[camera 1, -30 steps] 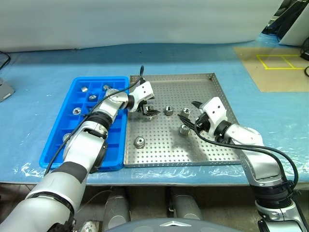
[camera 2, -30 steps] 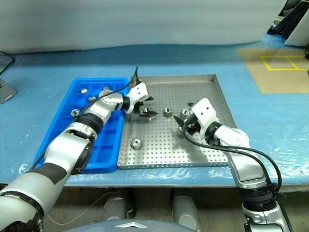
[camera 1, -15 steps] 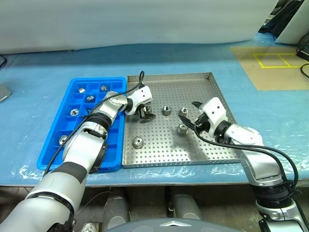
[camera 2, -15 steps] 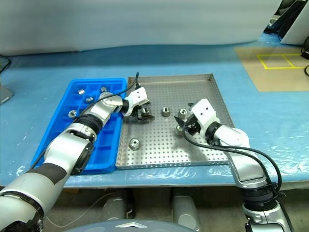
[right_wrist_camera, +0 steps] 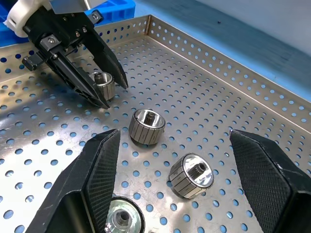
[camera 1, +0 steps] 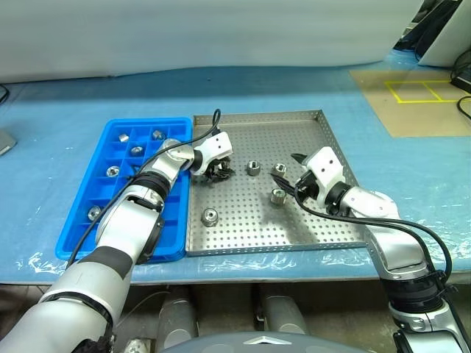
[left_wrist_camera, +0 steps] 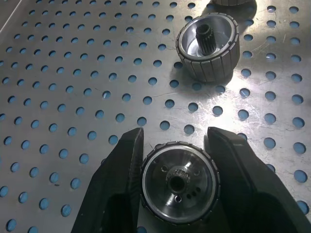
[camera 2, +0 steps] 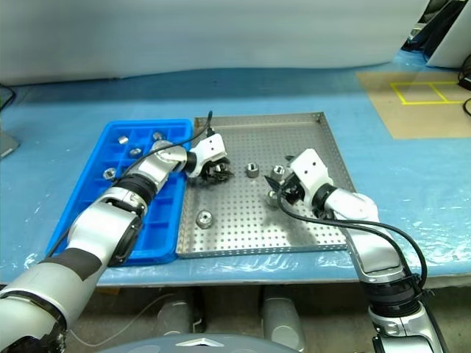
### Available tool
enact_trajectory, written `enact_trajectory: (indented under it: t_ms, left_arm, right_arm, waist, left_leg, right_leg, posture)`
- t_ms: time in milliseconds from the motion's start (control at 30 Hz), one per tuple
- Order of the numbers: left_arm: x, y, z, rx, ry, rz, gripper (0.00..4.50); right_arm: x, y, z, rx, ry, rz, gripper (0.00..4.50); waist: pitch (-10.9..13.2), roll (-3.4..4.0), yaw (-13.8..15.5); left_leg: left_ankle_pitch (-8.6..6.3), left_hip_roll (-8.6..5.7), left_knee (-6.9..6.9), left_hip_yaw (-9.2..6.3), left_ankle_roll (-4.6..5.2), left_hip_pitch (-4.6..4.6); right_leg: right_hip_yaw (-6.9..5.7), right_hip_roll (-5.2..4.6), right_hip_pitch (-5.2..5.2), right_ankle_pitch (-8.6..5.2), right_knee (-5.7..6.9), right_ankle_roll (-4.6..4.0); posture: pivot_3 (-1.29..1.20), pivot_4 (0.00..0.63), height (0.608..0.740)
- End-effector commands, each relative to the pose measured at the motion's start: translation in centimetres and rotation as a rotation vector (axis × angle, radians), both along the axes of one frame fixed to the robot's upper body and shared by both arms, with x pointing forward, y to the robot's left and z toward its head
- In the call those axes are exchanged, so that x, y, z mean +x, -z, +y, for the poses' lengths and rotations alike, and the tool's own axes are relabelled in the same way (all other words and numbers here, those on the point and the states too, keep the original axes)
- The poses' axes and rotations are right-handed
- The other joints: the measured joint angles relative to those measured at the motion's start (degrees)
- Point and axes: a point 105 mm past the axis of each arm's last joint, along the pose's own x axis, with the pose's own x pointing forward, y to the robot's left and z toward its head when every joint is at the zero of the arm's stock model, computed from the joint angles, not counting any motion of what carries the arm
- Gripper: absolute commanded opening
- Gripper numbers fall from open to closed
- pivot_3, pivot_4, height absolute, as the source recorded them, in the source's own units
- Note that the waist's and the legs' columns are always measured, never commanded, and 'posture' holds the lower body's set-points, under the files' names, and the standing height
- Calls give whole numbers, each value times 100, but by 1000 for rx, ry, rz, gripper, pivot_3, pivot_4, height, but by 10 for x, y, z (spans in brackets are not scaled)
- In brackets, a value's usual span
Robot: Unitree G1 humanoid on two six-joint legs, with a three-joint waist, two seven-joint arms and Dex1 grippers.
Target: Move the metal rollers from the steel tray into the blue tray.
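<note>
The steel tray [camera 1: 309, 132] holds several metal rollers. My left gripper [camera 1: 218, 172] is down near the tray's left side, shut on one roller [left_wrist_camera: 177, 179] that rests on the perforated floor, a finger on each side. Three loose rollers [camera 1: 252, 167] [camera 1: 280, 170] [camera 1: 278, 195] lie in the middle, and one more [camera 1: 210, 216] sits toward the front left. My right gripper [camera 1: 294, 176] hangs open just right of the middle pair, its fingers [right_wrist_camera: 92, 184] wide apart with nothing between them. The blue tray [camera 1: 147, 121], left of the steel tray, has several rollers [camera 1: 137, 149] in its compartments.
Both trays sit on a table with a blue cover. A brown board with yellow tape lines [camera 1: 412, 103] lies at the back right. A grey object [camera 1: 4, 140] pokes in at the far left edge. The left arm lies across the blue tray.
My left gripper has closed on the roller beneath it. The right arm has stayed put. The whole picture shifted slightly since the earliest frames.
</note>
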Motion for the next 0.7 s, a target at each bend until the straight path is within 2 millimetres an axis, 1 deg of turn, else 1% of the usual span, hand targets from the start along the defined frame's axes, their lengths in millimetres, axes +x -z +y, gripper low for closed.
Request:
enact_trajectory:
  t_ms: [33, 133, 200, 267, 400, 533, 633, 700]
  left_arm:
    - [3, -3, 11, 10, -22, -13, 1754]
    - [4, -11, 9, -6, -6, -63, 1754]
    - [1, -30, 0, -114, 48, -58, 1754]
    - [-7, -49, -5, -206, 123, -85, 1754]
    - [-29, -68, -5, -297, 228, -96, 1754]
    - [-44, -80, 10, -306, 223, -118, 1754]
    - [-48, -85, 26, -297, 159, -143, 1754]
    - [-48, -87, 40, -299, 84, -167, 1754]
  right_arm:
    - [1, -13, 6, -2, -19, -62, 3745]
    - [2, -13, 6, -1, -19, -65, 3745]
    - [3, -15, 6, 8, -19, -69, 3745]
    - [2, -20, 7, 33, -30, -71, 3745]
    - [-1, -32, 15, 84, -106, -65, 3745]
    - [-2, -47, 26, 106, -203, -64, 3745]
    - [2, -59, 36, 118, -282, -67, 3745]
    - [7, -63, 48, 119, -353, -60, 3745]
  waist:
    - [0, 0, 0]
    - [0, 0, 0]
    - [1, 0, 2]
    - [2, 0, 16]
    - [2, 0, 40]
    - [4, 4, 47]
    - [8, 9, 56]
    - [9, 11, 83]
  left_leg:
    - [0, 0, 0, 0, 0, 0]
    - [0, 1, -1, 0, 0, -1]
    - [0, 1, -2, 0, 0, -2]
    - [0, 0, -6, 1, 0, -8]
    - [-2, 1, -11, 5, 3, -14]
    - [-2, 5, -12, 9, 3, -14]
    - [0, 6, -11, 8, -1, -9]
    - [3, 6, -11, 8, -6, -6]
  right_leg:
    - [0, 0, 0, 0, 0, 0]
    - [0, 0, -2, 0, 0, 0]
    - [0, 0, -4, 0, 0, 0]
    - [0, 0, -11, 0, -1, 0]
    - [0, -2, -17, -1, -6, -2]
    - [-1, -2, -19, -1, -2, -3]
    - [-1, -1, -20, -1, 5, -3]
    - [-1, -1, -19, -1, 9, -4]
  posture:
    - [-461, 150, 740]
    - [-457, 150, 740]
    - [-448, 150, 740]
    - [-441, 150, 740]
    - [-404, 150, 740]
    - [-356, 150, 740]
    - [-264, 150, 740]
    - [-165, 150, 740]
